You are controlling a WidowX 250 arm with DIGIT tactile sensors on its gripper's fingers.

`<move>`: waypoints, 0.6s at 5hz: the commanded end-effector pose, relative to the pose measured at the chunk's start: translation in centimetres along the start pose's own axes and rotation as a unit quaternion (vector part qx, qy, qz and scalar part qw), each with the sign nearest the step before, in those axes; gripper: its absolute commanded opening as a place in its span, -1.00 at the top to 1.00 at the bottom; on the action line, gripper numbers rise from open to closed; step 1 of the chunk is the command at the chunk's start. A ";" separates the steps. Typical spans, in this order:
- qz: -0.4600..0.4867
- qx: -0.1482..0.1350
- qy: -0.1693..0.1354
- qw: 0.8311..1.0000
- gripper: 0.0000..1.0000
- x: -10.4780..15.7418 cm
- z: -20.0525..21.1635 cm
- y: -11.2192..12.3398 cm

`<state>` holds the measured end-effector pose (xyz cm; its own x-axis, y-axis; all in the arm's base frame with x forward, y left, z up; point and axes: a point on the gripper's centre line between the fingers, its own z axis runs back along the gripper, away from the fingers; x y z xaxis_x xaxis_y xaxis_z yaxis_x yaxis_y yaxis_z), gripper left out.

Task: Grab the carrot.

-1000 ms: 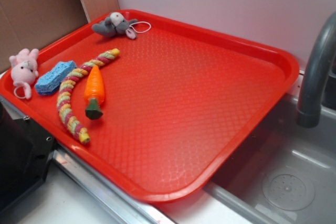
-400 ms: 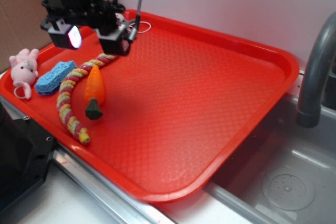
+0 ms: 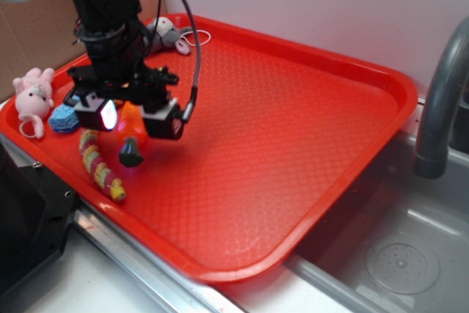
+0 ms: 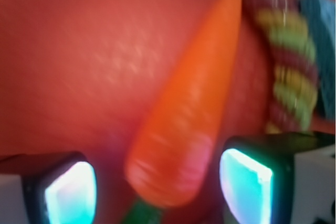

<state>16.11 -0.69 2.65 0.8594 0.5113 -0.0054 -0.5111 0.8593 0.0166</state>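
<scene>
You have the gripper [image 4: 157, 182] open, low in the frame, its fingers [image 4: 68, 190] on both sides of the carrot [image 4: 191, 108]. The carrot lies on the tray [image 3: 293, 144]; closing and lifting remain.

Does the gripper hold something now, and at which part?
Nothing yet. The open gripper straddles the carrot near its thick end, fingers apart from it.

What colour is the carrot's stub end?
Dark green; the carrot stub shows best in the exterior view.
</scene>
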 end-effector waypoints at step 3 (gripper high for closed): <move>-0.118 0.009 0.003 0.993 1.00 2.1 -1.3 0.0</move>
<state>18.13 -0.23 1.23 0.9556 0.2935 -0.0249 -0.2928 0.9558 0.0265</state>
